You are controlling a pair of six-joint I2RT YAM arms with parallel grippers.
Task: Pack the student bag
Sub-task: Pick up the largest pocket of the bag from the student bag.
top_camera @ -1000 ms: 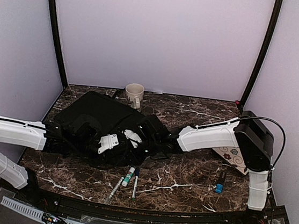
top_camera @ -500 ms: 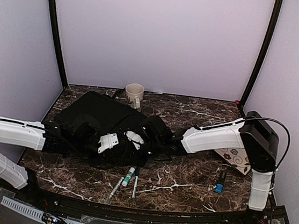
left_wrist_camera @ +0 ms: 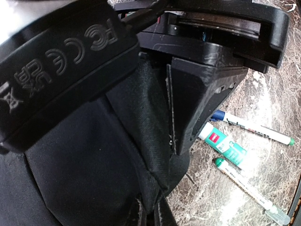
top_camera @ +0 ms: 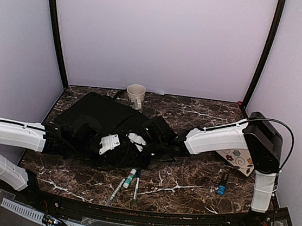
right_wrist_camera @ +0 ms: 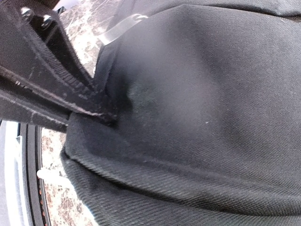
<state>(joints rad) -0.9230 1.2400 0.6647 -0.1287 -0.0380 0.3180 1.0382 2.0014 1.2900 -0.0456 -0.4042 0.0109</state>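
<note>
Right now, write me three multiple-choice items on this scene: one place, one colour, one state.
1. The mug stands: A behind the student bag; B on it; C at the near edge.
2. The mug is: A red; B cream-white; C blue.
3. The right jaws are: A wide open; B shut on bag fabric; C holding a pen.
1 A: top view shows it beyond the bag.
2 B: its body is pale.
3 B: right wrist view shows black fabric pinched between them.

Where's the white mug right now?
In the top view, the white mug stands upright at the back edge of the table, left of centre, just behind the student bag.
</note>
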